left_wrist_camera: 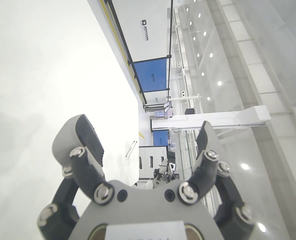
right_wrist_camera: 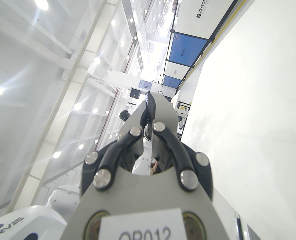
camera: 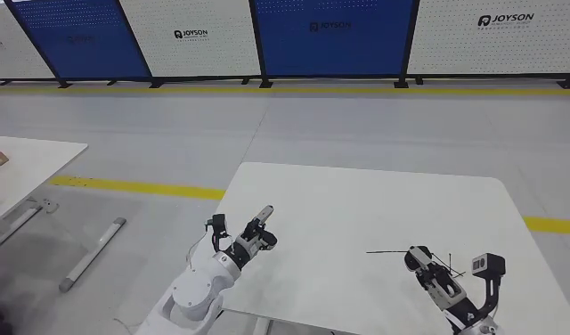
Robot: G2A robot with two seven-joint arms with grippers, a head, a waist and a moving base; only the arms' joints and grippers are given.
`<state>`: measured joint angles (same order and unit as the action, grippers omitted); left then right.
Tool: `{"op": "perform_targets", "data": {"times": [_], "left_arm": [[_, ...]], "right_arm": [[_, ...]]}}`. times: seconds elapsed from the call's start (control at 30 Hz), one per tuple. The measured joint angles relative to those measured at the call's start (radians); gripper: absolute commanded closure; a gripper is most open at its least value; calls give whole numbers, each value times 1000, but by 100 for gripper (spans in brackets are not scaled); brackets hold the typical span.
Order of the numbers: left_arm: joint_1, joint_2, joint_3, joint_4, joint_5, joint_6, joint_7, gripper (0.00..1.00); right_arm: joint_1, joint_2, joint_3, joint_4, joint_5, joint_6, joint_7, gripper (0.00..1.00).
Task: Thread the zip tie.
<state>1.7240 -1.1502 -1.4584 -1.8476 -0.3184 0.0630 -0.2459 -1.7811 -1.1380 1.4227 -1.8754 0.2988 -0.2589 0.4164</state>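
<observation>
surface (camera: 356, 210): white, rectangular | lying on it: two thin black zip ties (left_wrist_camera: 131, 148), close together, near one edge

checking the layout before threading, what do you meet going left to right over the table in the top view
left gripper → zip tie → right gripper
</observation>
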Motion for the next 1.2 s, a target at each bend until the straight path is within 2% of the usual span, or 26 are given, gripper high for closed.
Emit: {"op": "perform_targets", "data": {"times": [0.1, 0.27, 0.33, 0.63, 0.77, 0.87, 1.2], "left_arm": [[-5, -1, 16, 0, 16, -2, 0, 0], [-23, -8, 97, -3, 66, -3, 0, 0], [-28, -10, 115, -1, 66, -8, 7, 0], [-29, -10, 117, 0, 64, -8, 8, 0], [-29, -10, 117, 0, 64, -8, 8, 0], [-29, -10, 117, 0, 64, -8, 8, 0], [-31, -10, 118, 0, 63, -8, 9, 0]], "right_arm": [[0, 0, 0, 0, 0, 0, 0, 100], [0, 0, 0, 0, 0, 0, 0, 100], [0, 0, 0, 0, 0, 0, 0, 100], [2, -2, -4, -3, 5, -1, -11, 100], [3, -10, -26, 18, 35, -58, -68, 100], [18, -15, -51, 49, 11, -80, -89, 100], [19, -15, -50, 49, 10, -80, -89, 100]]}}
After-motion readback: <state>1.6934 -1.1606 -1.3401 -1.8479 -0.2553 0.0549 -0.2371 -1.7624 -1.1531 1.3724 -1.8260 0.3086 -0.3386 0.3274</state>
